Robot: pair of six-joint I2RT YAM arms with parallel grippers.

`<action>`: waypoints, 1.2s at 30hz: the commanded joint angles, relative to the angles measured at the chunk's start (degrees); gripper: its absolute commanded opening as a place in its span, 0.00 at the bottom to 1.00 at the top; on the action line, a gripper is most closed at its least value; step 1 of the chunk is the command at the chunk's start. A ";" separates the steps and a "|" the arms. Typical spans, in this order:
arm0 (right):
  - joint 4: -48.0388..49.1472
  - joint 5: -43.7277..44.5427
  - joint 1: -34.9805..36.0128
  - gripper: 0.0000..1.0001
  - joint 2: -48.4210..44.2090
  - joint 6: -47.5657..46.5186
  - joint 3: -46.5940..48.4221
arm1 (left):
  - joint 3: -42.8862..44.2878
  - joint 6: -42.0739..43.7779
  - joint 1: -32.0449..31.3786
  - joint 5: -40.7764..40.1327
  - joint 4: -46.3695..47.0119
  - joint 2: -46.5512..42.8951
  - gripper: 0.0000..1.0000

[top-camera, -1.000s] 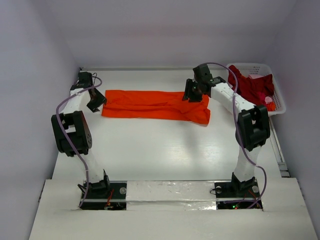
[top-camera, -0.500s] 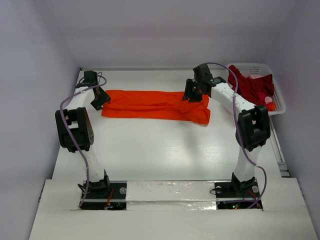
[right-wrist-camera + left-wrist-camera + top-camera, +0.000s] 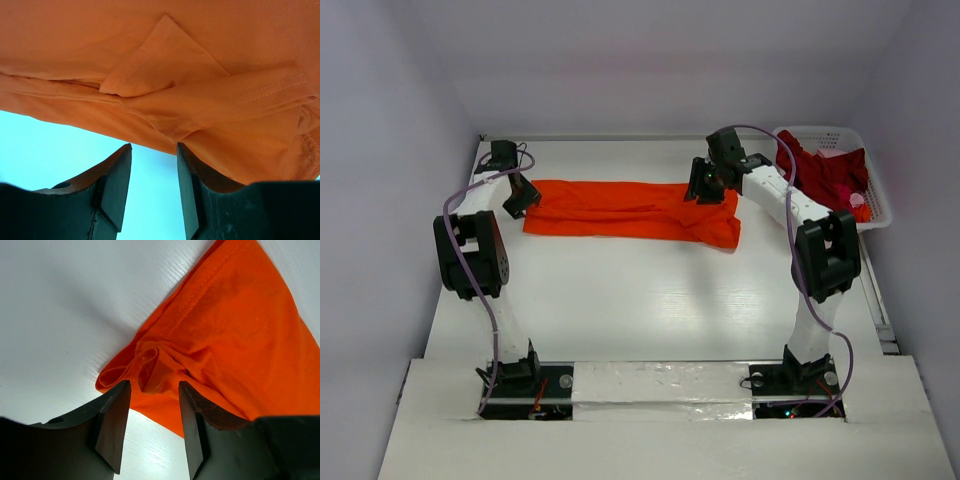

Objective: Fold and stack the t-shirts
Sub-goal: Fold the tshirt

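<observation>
The orange t-shirt [image 3: 630,210] lies folded into a long band across the far part of the table. My left gripper [image 3: 523,195] is open at the shirt's left end; in the left wrist view its jaws straddle a bunched corner of the orange cloth [image 3: 150,365]. My right gripper [image 3: 705,187] is open at the shirt's far right edge; in the right wrist view the orange hem and a folded sleeve [image 3: 165,60] lie just ahead of the open jaws. Dark red t-shirts [image 3: 825,175] are heaped in the white basket [image 3: 876,212].
The white lattice basket stands at the far right of the table, close beside my right arm. The back wall runs just behind the shirt. White table surface [image 3: 650,300] lies between the shirt and the arm bases.
My left gripper has moved slightly further in at the shirt's left end. My right gripper has stayed at the right end. The shirt has not shifted.
</observation>
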 commanded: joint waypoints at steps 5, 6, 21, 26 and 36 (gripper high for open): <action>2.66 -0.53 0.12 0.47 -2.68 -0.29 0.31 | 1.66 -0.52 -0.13 -1.89 -0.05 0.11 0.34; 2.75 -0.62 0.12 0.47 -2.68 -0.29 0.31 | 1.66 -0.52 -0.13 -2.07 -0.05 0.19 0.34; 2.05 -0.54 0.12 0.47 -2.06 -0.46 1.36 | 3.24 -1.05 -0.13 -2.42 -1.28 1.86 0.00; 2.05 -0.97 0.12 0.47 -2.06 -0.37 1.27 | 4.39 -1.58 -0.13 -2.34 -2.07 3.45 0.00; 2.66 -1.24 0.12 0.46 -2.77 -0.37 -0.31 | 7.81 -2.90 -0.13 -0.32 -2.07 4.32 0.00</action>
